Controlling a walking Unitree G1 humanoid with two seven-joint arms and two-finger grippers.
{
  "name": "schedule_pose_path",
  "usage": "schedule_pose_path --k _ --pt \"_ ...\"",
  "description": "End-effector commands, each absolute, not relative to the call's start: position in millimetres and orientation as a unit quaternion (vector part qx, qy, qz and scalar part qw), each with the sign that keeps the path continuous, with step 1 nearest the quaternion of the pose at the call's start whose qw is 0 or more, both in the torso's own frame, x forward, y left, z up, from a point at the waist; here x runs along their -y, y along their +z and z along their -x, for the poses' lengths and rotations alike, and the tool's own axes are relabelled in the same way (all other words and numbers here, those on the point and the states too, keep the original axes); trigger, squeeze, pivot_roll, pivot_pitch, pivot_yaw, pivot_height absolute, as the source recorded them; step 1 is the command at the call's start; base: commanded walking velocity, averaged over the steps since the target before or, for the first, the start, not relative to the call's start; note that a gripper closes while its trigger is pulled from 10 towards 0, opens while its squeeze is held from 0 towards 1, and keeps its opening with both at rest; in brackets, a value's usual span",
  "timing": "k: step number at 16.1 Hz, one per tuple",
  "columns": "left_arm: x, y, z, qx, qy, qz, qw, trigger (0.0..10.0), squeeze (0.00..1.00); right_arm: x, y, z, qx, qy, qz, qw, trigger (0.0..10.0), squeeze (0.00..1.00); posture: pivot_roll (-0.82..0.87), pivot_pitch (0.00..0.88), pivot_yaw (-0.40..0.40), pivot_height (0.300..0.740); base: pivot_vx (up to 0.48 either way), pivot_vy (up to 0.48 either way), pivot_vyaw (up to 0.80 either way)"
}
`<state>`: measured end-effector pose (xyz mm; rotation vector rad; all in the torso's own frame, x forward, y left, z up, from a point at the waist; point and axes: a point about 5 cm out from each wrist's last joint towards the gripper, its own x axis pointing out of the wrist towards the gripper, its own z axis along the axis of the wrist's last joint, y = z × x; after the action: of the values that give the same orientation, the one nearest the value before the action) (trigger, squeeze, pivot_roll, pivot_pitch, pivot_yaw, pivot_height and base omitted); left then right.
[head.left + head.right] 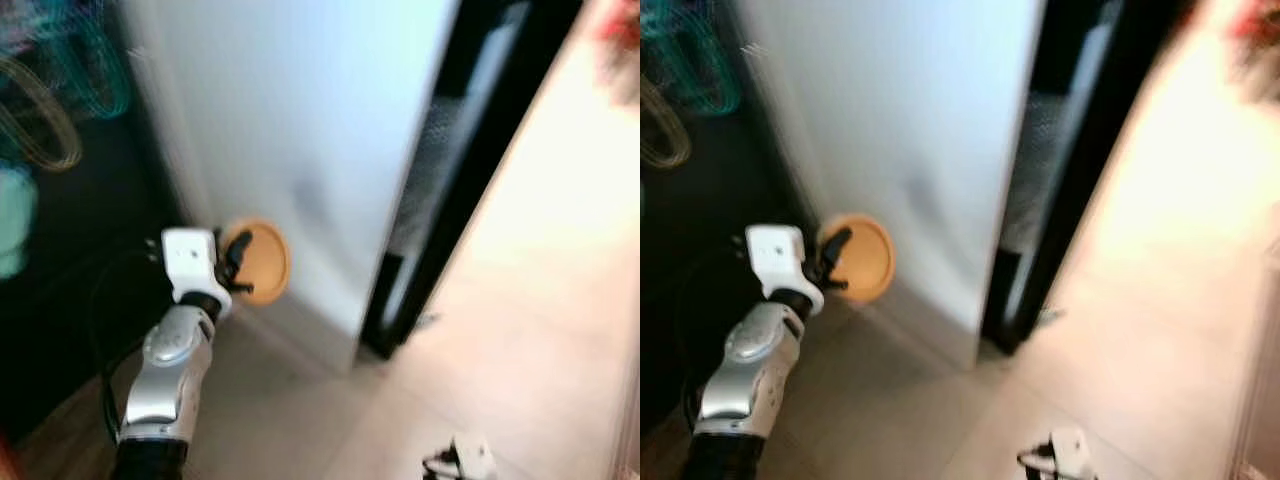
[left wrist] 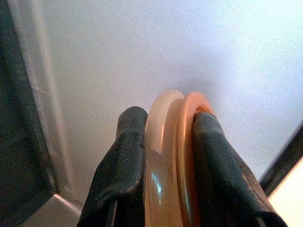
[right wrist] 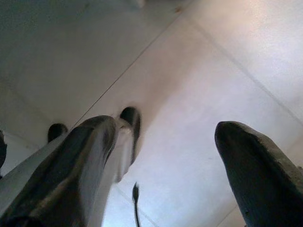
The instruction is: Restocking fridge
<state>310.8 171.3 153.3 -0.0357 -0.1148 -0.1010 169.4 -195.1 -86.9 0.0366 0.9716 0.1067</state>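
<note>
My left gripper (image 1: 236, 262) is raised in front of me, shut on a round orange container (image 1: 260, 262) with a pale lid. In the left wrist view its black fingers (image 2: 124, 165) clamp the container (image 2: 173, 156) by both flat faces. Just behind it stands the white fridge (image 1: 300, 130), its door (image 1: 460, 150) ajar with a dark gap showing. My right gripper (image 3: 165, 156) hangs low and open over the floor, and its wrist (image 1: 470, 458) shows at the bottom edge. The head views are blurred.
A dark cabinet or doorway (image 1: 60, 280) lies to the left, with blurred teal and yellow shapes (image 1: 60, 90) above it. Light tiled floor (image 1: 520, 330) stretches to the right of the fridge. My own foot (image 3: 130, 127) is on the floor tiles.
</note>
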Motion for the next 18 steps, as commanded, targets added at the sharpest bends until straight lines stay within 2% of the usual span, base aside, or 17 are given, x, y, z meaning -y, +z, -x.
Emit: schedule_pose_path --k 1,5,9,11,15,18 --pt "-180 143 -310 0.038 -0.039 -0.001 0.999 10.0 0.00 194 -90 -163 -0.475 0.048 -0.024 0.878 10.0 0.00 -0.04 0.090 -0.025 0.740 0.000 0.000 -0.78" --pt "-199 84 -312 -0.073 -0.017 -0.019 0.997 10.0 0.00 192 -90 -163 -0.469 0.042 -0.029 0.882 10.0 0.00 -0.04 0.091 -0.014 0.740 0.000 0.000 -0.18" --pt "-198 20 -295 -0.210 -0.035 -0.032 0.976 10.0 0.00 192 -91 -162 -0.468 0.037 -0.031 0.883 10.0 0.00 -0.05 0.093 -0.007 0.740 0.000 0.000 0.00" --pt "-199 14 -292 -0.224 -0.033 -0.039 0.973 10.0 0.00 192 -91 -162 -0.468 0.037 -0.031 0.883 10.0 0.00 -0.05 0.093 -0.007 0.740 0.000 0.000 0.00" --pt "-206 -34 -252 -0.330 0.003 0.008 0.944 10.0 0.00 192 -92 -160 -0.470 0.027 -0.030 0.882 10.0 0.00 -0.05 0.094 0.000 0.740 0.000 0.000 0.00" --pt "-208 -47 -236 -0.365 0.010 -0.003 0.931 10.0 0.00 192 -92 -160 -0.469 0.030 -0.028 0.882 10.0 0.00 -0.06 0.081 0.003 0.740 0.206 0.000 -0.75"
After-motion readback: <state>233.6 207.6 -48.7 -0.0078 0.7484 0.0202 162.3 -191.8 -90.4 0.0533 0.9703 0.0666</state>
